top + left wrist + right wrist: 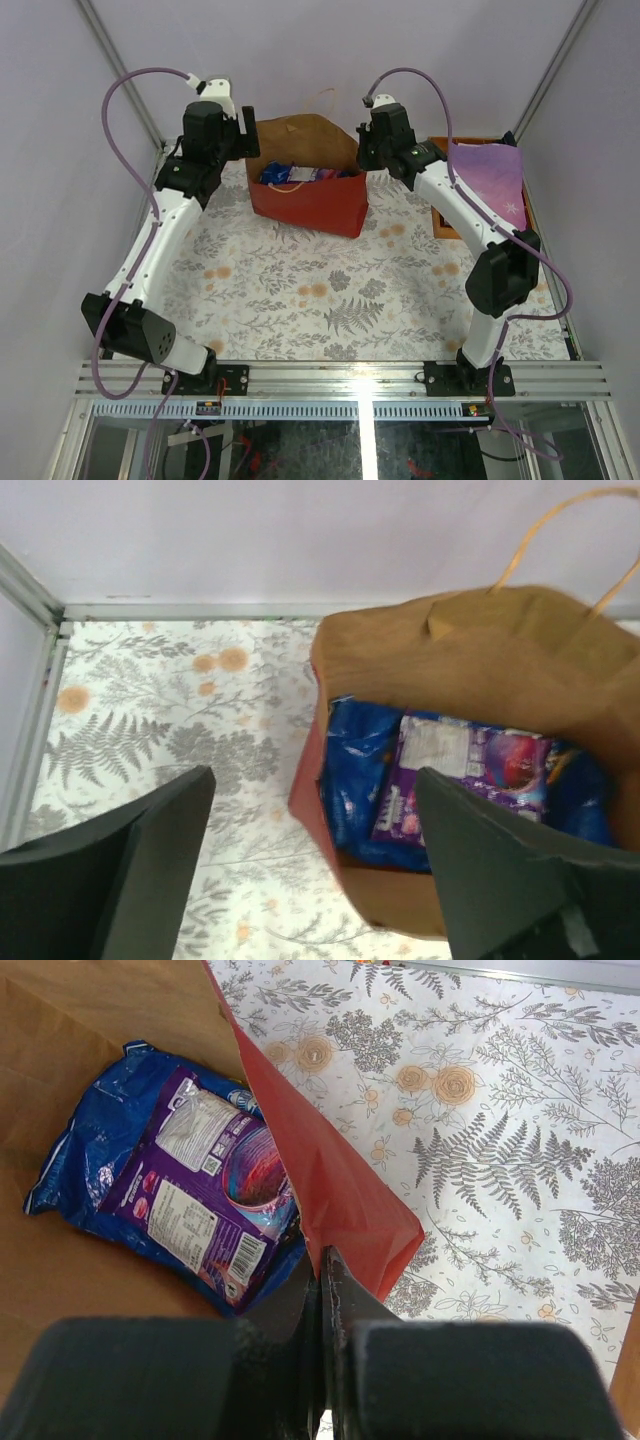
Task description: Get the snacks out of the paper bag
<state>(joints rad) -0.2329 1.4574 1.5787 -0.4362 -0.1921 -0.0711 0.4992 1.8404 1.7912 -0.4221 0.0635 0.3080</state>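
Observation:
The red paper bag (310, 205) stands open at the back centre, brown inside. In it lie a large blue Doritos bag (90, 1140) and a purple packet (205, 1200) on top; both also show in the left wrist view, the blue bag (355, 770) and the purple packet (460, 780). My right gripper (322, 1260) is shut on the bag's right rim, pinching the red paper wall (340, 1200). My left gripper (312, 810) is open above the bag's left rim, one finger (500, 870) over the bag's mouth, the other finger (150, 850) over the table.
An orange tray (440, 215) at the back right holds a flat lilac item (490, 180). The bag's tan cord handle (560, 540) rises at its far side. Frame posts and white walls close the back and sides. The tablecloth (330, 300) has a fern print.

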